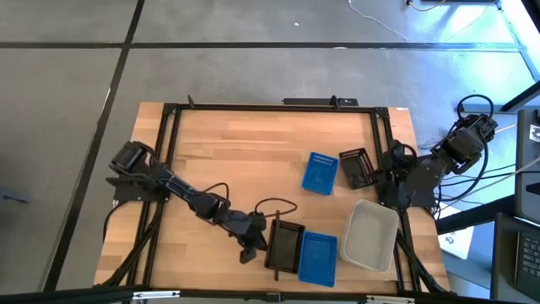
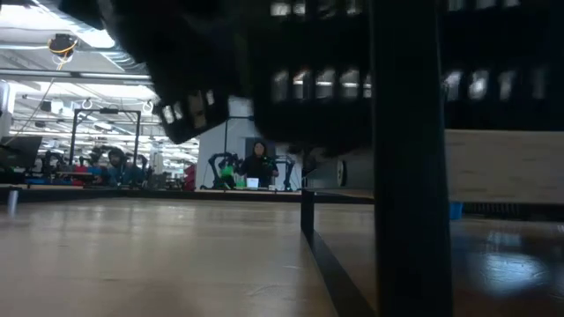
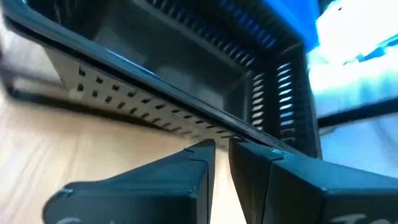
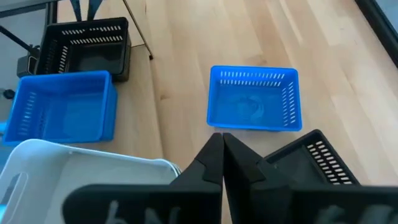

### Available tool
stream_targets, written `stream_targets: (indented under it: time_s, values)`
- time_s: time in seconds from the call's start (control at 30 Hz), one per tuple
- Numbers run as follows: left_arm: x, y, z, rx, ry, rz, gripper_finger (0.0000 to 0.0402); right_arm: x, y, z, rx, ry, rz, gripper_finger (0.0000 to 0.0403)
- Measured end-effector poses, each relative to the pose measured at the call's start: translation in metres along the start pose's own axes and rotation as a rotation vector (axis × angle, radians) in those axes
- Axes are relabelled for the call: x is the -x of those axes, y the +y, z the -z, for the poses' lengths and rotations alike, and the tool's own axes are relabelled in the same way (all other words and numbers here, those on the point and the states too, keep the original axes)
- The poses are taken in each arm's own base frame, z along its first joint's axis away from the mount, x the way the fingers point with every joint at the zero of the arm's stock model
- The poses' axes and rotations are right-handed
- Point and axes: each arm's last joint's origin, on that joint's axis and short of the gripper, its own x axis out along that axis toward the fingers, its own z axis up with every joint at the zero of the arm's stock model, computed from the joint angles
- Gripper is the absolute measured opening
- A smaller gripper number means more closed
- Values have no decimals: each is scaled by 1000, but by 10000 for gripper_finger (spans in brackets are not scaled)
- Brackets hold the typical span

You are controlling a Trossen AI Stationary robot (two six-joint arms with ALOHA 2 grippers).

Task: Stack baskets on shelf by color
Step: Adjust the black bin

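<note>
My left gripper point(image 1: 256, 243) reaches to the table's near edge and is shut beside a black slotted basket point(image 1: 285, 245). A blue basket point(image 1: 318, 257) stands right beside that one, and in the low view both sit up at the pale shelf panel point(image 2: 502, 167) behind its black upright bar point(image 2: 410, 176). A white basket point(image 1: 369, 235), a second blue basket point(image 1: 320, 173) and a second black basket point(image 1: 356, 166) stand on the table farther right. My right gripper point(image 4: 221, 146) is shut and hovers over the white and black baskets, touching nothing. My left gripper is against the outside of the black basket's long wall point(image 3: 205, 127), on the side away from the blue basket. The two fingers point(image 3: 199, 155) come slanting down from the table's left with only a thin gap between them. The fingertips hide the exact place of contact.
The right arm's base point(image 1: 405, 181) stands at the table's right edge, close to the second black basket. A cable loop point(image 1: 274, 205) lies just beyond my left gripper. Bare wood stretches over the table's far and left parts point(image 1: 245, 152). People show in the room beyond.
</note>
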Motion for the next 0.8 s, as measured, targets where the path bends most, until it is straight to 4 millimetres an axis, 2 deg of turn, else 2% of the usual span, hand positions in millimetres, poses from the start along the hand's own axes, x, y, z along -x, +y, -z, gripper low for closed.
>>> stream_targets:
  time_s: [0.27,0.67,0.8]
  values:
    - [-7,-3,-3,0,-63,81,39,0,0,0,0,1,0,0]
    - [-6,9,-13,-50,-93,27,39,0,0,0,-2,1,2,0]
    - [1,10,-17,-26,-92,-16,39,0,0,0,-15,0,3,1]
